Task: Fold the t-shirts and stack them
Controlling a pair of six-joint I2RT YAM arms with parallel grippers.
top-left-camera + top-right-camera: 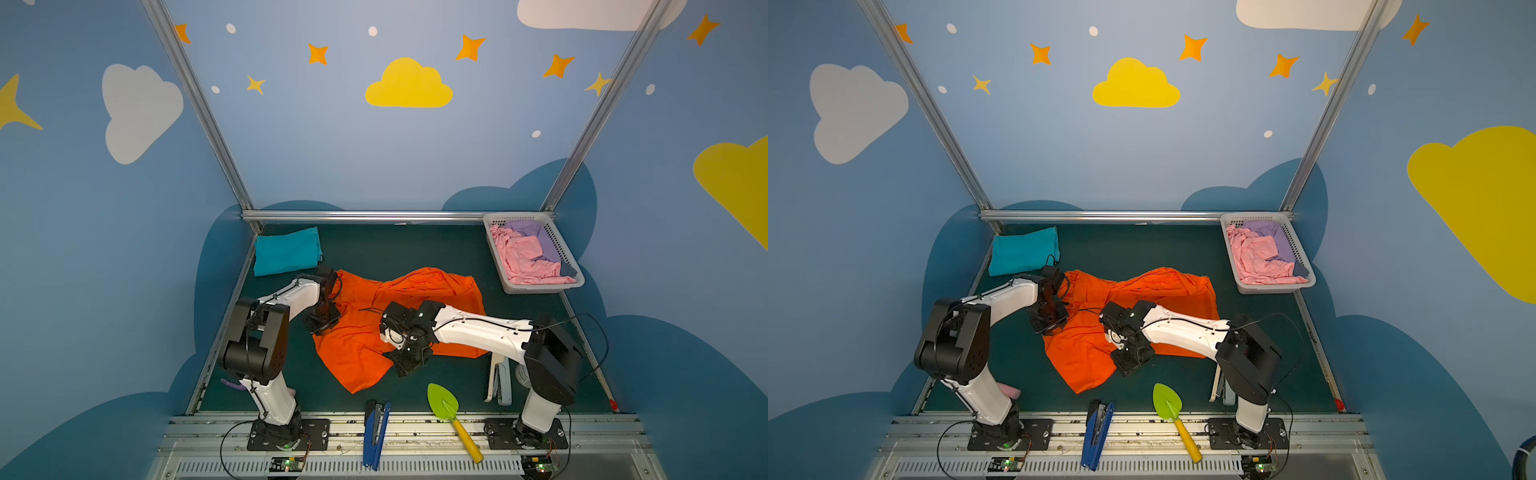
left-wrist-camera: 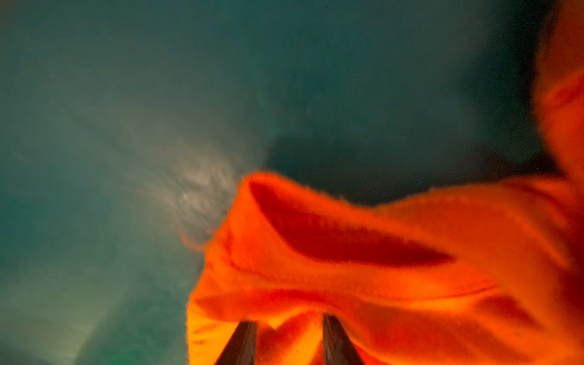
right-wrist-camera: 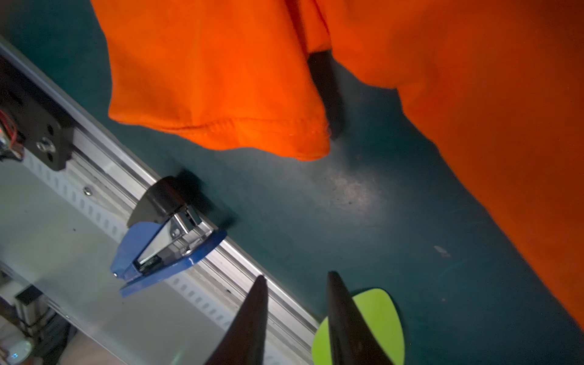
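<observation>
Orange t-shirt (image 1: 419, 286) sprawls mid table (image 1: 395, 249), long axis eight to two o'clock in both top views. Left hand (image 2: 288, 319) is open over its nine-o'clock edge. Right hand (image 3: 297, 276) hangs released and empty, with the loose flap (image 1: 353, 368) just at its nine o'clock, so it looks the nearer arm.

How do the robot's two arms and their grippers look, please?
The left arm and right arm match: white shells on the links, bulky black joints, thin black cables running along them, a black base plate under each. The left gripper and right gripper are black, with dark, tapering fingers.
</observation>
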